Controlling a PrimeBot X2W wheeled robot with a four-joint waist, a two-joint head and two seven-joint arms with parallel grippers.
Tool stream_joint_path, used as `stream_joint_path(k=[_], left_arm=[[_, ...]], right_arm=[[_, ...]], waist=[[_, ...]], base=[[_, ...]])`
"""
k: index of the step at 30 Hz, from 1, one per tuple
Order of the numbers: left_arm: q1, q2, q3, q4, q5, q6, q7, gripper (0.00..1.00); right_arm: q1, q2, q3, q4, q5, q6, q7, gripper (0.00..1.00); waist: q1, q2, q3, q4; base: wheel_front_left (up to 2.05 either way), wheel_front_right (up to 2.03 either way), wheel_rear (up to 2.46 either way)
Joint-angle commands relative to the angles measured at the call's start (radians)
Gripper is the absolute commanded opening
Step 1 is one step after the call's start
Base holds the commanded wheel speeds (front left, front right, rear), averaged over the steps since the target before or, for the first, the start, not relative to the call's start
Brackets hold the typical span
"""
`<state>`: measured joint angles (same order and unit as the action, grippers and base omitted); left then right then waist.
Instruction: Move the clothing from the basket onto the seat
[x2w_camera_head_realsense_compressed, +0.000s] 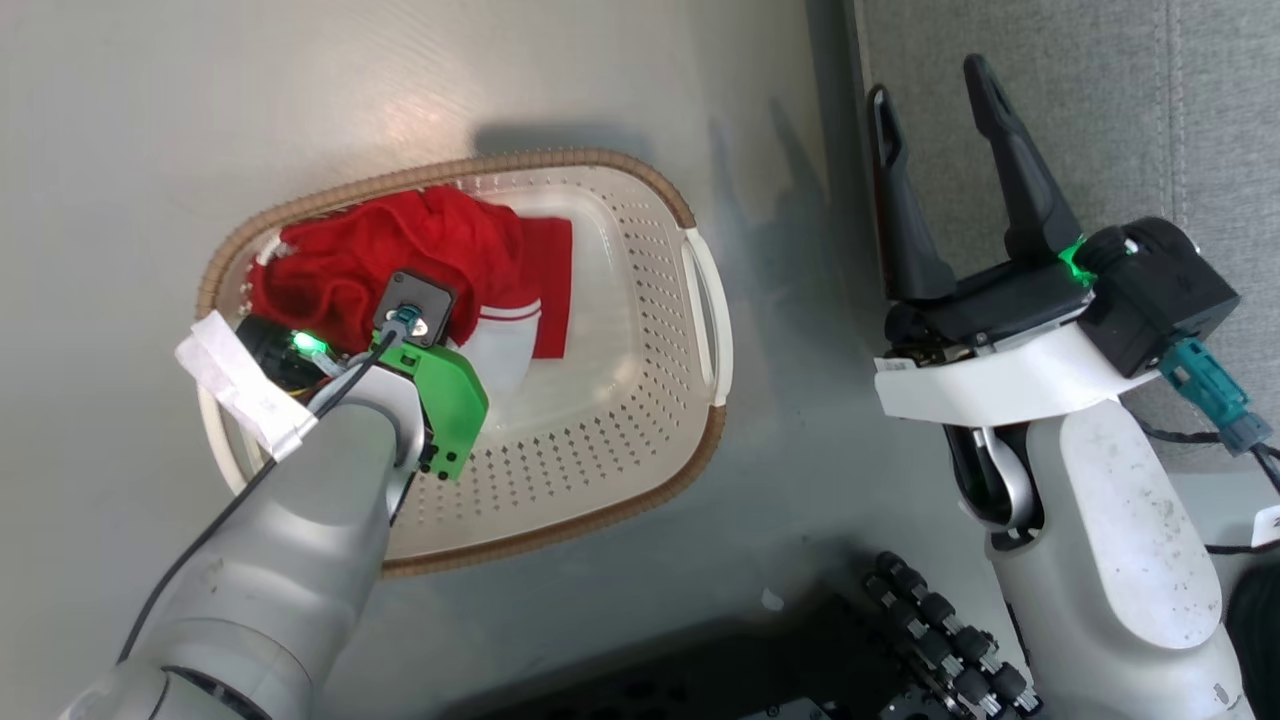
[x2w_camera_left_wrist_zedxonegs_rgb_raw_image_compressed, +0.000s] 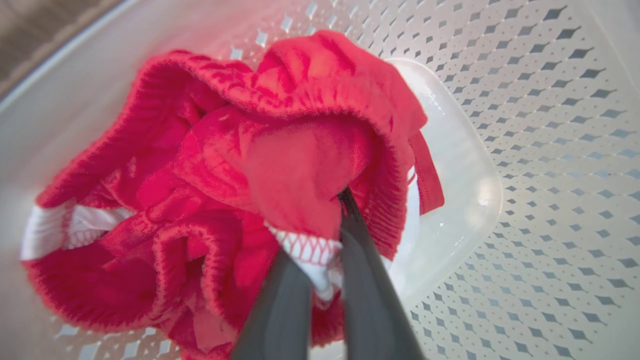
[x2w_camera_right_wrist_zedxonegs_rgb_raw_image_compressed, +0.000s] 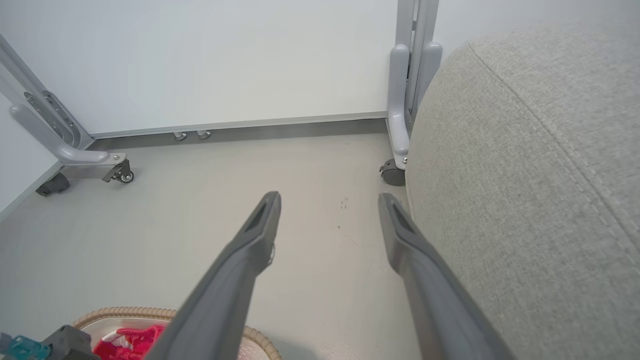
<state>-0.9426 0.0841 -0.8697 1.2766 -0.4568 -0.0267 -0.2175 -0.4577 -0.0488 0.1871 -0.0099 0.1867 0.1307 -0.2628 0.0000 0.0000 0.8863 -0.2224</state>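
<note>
The basket (x2w_camera_head_realsense_compressed: 600, 510) stands on the grey floor, cream with a brown rim. The red clothing (x2w_camera_head_realsense_compressed: 440, 240) with white trim lies bunched in its far-left part. My left arm reaches down into the basket, and its wrist (x2w_camera_head_realsense_compressed: 415, 325) covers the fingers from above. In the left wrist view my left gripper (x2w_camera_left_wrist_zedxonegs_rgb_raw_image_compressed: 332, 215) is shut on a fold of the clothing (x2w_camera_left_wrist_zedxonegs_rgb_raw_image_compressed: 300, 165), pinching red fabric and white mesh lining. My right gripper (x2w_camera_head_realsense_compressed: 930, 85) is open and holds nothing, beside the edge of the light-grey seat (x2w_camera_head_realsense_compressed: 1100, 100). In the right wrist view the right gripper (x2w_camera_right_wrist_zedxonegs_rgb_raw_image_compressed: 330, 200) points over the floor, with the seat (x2w_camera_right_wrist_zedxonegs_rgb_raw_image_compressed: 525, 175) close on its right.
A white panel on grey wheeled legs (x2w_camera_right_wrist_zedxonegs_rgb_raw_image_compressed: 392, 175) stands beyond the seat, with another caster (x2w_camera_right_wrist_zedxonegs_rgb_raw_image_compressed: 120, 175) at the left. The basket's rim (x2w_camera_right_wrist_zedxonegs_rgb_raw_image_compressed: 125, 314) shows at the bottom left. My dark base with rollers (x2w_camera_head_realsense_compressed: 940, 630) sits near the basket.
</note>
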Motion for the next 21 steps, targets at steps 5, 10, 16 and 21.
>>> stream_joint_path(k=[5,10,16,21], left_arm=[[0.06,-0.015,0.02,-0.038,-0.03,-0.003,-0.042,0.0],[0.111,-0.018,0.041,-0.118,-0.041,0.007,-0.048,0.0],[0.213,0.025,0.087,-0.309,-0.017,0.031,-0.048,0.0],[0.301,0.055,0.134,-0.467,0.009,0.052,-0.048,0.0]], right_arm=[[0.047,-0.003,-0.014,0.033,-0.02,0.0,-0.003,1.0],[0.091,-0.003,-0.038,0.054,-0.036,0.0,-0.003,1.0],[0.143,-0.003,-0.061,0.054,-0.038,0.0,0.014,1.0],[0.185,-0.003,-0.079,0.039,-0.047,0.0,0.041,1.0]], waist=[[0.0,0.0,-0.151,0.069],[0.0,0.0,-0.244,0.103],[0.0,0.0,-0.344,0.133],[0.0,0.0,-0.421,0.156]], base=[[0.0,0.0,0.0],[0.0,0.0,0.0],[0.0,0.0,0.0],[0.0,0.0,0.0]])
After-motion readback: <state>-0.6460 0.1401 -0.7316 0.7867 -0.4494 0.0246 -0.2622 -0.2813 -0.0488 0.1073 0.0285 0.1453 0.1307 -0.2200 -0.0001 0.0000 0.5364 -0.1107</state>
